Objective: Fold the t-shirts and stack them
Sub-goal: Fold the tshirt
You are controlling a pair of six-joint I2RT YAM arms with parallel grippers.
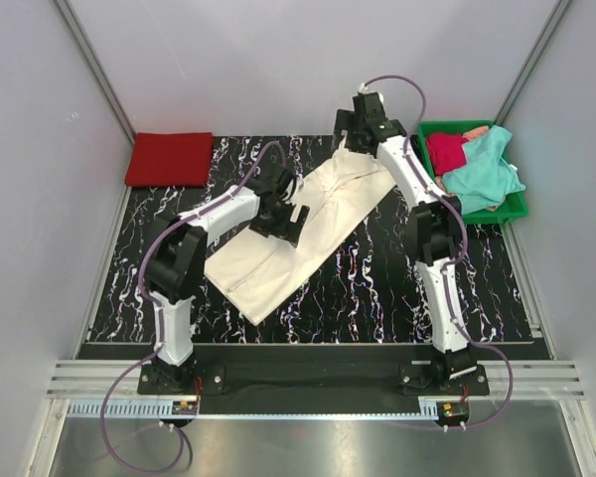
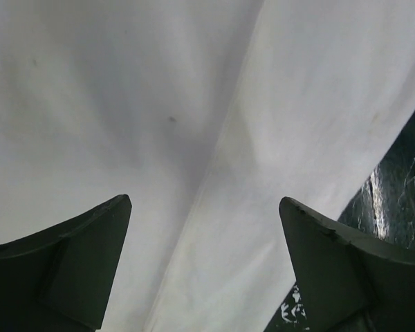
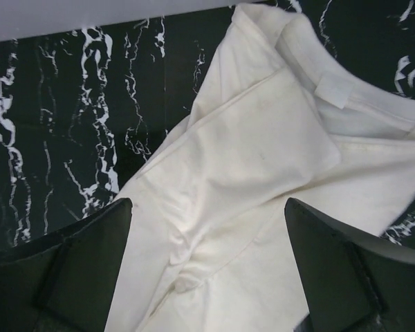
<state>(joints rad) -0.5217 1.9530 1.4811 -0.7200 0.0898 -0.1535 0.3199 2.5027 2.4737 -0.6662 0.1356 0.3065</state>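
Note:
The cream-white t-shirt [image 1: 298, 227] lies folded lengthwise in a long diagonal strip on the black marbled table. My left gripper [image 1: 281, 221] hovers open over its middle; the wrist view shows cloth [image 2: 194, 124] between the spread fingers [image 2: 76, 256]. My right gripper [image 1: 356, 139] is open above the shirt's collar end, where the folded sleeve and neck tag [image 3: 263, 138] show. A folded red t-shirt [image 1: 169, 159] lies at the far left. The teal t-shirt [image 1: 485, 169] and crimson t-shirt [image 1: 445, 151] lie crumpled in the green tray [image 1: 517, 206].
The tray stands at the back right against the wall. Grey walls enclose the table on three sides. A metal rail runs along the near edge by the arm bases.

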